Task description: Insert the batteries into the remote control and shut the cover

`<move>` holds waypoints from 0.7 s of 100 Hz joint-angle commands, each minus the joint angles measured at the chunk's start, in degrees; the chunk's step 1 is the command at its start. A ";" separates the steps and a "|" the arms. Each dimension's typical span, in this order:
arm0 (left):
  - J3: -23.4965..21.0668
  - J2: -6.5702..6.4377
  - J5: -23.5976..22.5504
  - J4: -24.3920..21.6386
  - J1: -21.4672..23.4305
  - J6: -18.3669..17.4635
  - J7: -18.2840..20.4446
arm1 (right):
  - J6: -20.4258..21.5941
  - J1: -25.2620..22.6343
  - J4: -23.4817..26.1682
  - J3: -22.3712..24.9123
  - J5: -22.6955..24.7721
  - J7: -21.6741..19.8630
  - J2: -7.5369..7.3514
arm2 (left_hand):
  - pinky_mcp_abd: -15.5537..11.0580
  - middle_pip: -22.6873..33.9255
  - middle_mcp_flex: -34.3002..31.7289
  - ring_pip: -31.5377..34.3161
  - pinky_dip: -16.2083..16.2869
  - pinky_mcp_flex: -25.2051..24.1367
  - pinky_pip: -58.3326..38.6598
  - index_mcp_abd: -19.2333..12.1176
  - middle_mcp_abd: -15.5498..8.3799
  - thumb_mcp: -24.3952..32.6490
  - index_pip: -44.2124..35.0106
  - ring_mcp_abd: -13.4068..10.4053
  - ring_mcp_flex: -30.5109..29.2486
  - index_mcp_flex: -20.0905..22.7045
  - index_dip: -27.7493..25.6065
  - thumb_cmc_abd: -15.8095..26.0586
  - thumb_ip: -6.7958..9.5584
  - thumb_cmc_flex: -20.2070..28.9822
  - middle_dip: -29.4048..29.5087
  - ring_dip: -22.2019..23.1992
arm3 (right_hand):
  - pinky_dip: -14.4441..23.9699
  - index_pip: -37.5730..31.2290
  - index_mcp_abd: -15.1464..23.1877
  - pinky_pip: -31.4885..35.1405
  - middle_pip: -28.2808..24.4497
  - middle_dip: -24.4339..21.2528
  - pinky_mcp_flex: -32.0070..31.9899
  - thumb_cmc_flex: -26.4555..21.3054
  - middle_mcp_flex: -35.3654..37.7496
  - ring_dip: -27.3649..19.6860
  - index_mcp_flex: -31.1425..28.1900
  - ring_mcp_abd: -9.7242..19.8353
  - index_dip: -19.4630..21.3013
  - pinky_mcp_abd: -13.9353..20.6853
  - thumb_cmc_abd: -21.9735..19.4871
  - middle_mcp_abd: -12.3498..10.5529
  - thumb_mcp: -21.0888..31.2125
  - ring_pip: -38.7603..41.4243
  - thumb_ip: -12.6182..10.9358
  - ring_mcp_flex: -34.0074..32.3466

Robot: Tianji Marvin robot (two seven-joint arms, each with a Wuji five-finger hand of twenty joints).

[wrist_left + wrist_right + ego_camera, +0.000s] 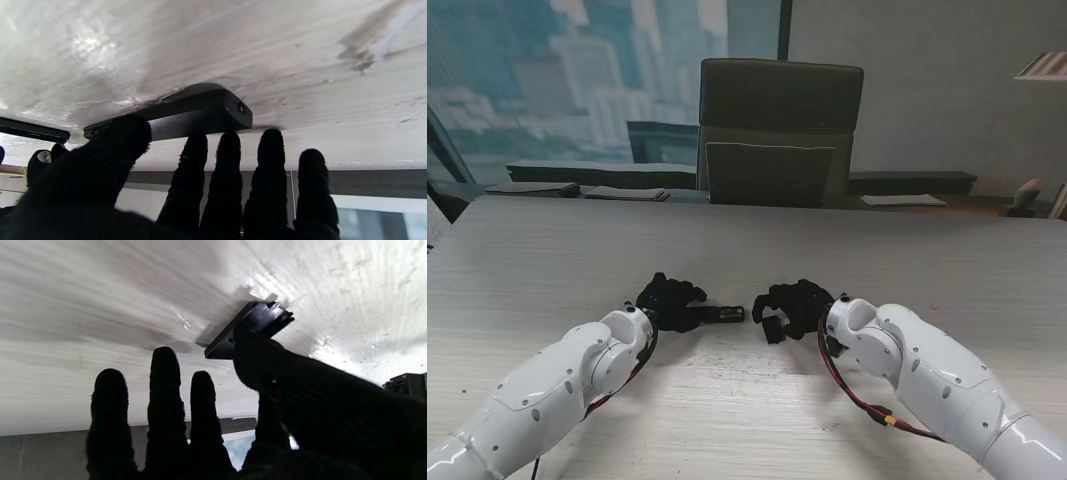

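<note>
Batteries too small to tell; left hand (670,301) hides remote (725,315).

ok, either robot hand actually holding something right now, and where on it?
Left robot hand pins the black plastic remote control flat on the table, fingertips along its long side. Right robot hand thumb touches a flat black plastic battery cover; grip unclear.

Matt black plastic remote control (200,110); fuzzy black knit gloves on left hand (670,301); pale wood-grain table (747,230), faintly glossy; glossy white arm shells (557,380).

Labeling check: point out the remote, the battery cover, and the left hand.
remote (200,110) left wrist view, its side wall.
battery cover (257,320) right wrist view, its flat face.
left hand (670,302) stand view, its back.
</note>
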State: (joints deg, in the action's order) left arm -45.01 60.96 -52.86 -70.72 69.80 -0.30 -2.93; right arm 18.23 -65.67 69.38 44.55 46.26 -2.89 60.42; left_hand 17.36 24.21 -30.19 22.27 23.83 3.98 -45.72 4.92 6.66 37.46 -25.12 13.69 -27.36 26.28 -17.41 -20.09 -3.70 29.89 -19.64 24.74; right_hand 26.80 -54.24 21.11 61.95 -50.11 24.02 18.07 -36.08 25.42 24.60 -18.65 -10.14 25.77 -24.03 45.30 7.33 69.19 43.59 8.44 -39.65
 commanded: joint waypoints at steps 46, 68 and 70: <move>0.03 0.07 0.29 0.34 0.47 0.25 1.12 | 2.26 4.60 -4.05 -7.05 -0.41 -2.12 -0.05 | -0.15 0.28 -0.05 0.79 -0.50 -1.06 0.21 0.64 0.22 -1.13 0.17 -0.10 -0.24 -0.34 0.45 2.28 1.66 -1.40 0.48 -0.04 | 2.44 1.43 5.48 -1.54 0.04 -0.52 -0.26 -4.05 -8.40 1.68 -1.49 2.96 -3.46 1.75 -1.52 -2.09 2.29 1.48 -0.96 1.79; -0.08 0.09 0.38 0.43 0.52 0.15 0.97 | 1.13 6.80 -7.76 -11.37 -0.17 -0.15 0.31 | -0.19 0.24 0.01 0.78 -0.51 -1.12 0.24 0.53 0.19 -1.25 0.23 -0.14 -0.24 -0.41 0.47 2.39 1.70 -1.36 0.50 -0.05 | 2.90 0.02 1.92 -0.37 -0.66 -0.49 -0.12 -2.87 -10.41 2.25 -7.53 3.82 -3.43 3.06 0.22 -1.88 3.18 2.48 -0.72 2.55; -0.10 0.09 0.39 0.42 0.54 0.17 0.98 | 0.89 6.93 -8.04 -11.75 -0.23 -0.02 0.35 | -0.19 0.24 0.01 0.79 -0.51 -1.11 0.25 0.45 0.21 -1.26 0.21 -0.13 -0.26 -0.36 0.46 2.41 1.70 -1.35 0.50 -0.04 | 2.90 -0.14 1.67 -0.34 -0.56 -0.53 -0.21 -2.68 -10.78 2.24 -7.72 3.84 -3.36 3.16 0.43 -1.80 3.19 2.42 -0.67 2.71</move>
State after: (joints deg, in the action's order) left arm -45.19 61.01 -52.70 -70.66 69.89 -0.31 -3.00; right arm 19.78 -57.61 63.95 34.01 45.81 -1.83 60.62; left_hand 17.36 24.06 -30.19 22.27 23.83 3.98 -45.72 4.92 6.46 36.94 -25.12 13.24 -27.36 26.28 -17.41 -19.49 -3.70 29.89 -19.64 24.34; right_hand 28.92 -53.34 23.13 61.00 -50.19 24.05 17.74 -38.07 17.24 33.47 -24.88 -5.93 22.50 -22.00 44.54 6.69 69.64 56.44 8.43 -37.55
